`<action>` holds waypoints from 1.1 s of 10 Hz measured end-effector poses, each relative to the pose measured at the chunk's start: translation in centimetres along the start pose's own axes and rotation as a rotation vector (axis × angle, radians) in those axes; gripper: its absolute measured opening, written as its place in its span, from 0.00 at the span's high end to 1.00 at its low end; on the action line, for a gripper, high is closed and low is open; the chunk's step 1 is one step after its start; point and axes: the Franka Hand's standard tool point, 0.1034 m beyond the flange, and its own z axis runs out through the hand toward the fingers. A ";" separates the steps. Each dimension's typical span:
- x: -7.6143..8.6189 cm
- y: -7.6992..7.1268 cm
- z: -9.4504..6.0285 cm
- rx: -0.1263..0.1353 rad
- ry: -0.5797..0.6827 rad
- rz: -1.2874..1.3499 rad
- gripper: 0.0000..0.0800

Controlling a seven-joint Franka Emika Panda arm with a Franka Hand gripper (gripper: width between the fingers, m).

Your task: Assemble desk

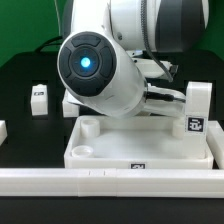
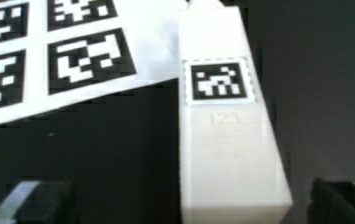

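Wrist view: gripper (image 2: 188,204) spread wide over leg (image 2: 218,130)

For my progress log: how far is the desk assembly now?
Done: one leg stands in the tabletop's right corner; the tabletop shows empty sockets. In hand: open jaws straddle a leg beside the marker board, not gripping yet. Left: fitting the other three legs; one leg at the exterior view's left looks unfitted.

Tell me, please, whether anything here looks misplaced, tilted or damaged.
Nothing stands out. The tabletop lies flat and whole. The leg under the open claw lies beside the marker board and shows no damage.
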 end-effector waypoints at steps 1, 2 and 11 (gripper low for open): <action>0.0 -0.1 0.0 0.000 0.002 -0.003 0.19; 0.0 -0.2 0.1 0.000 0.002 -0.004 0.19; 0.2 0.2 -0.7 0.005 0.015 -0.002 0.65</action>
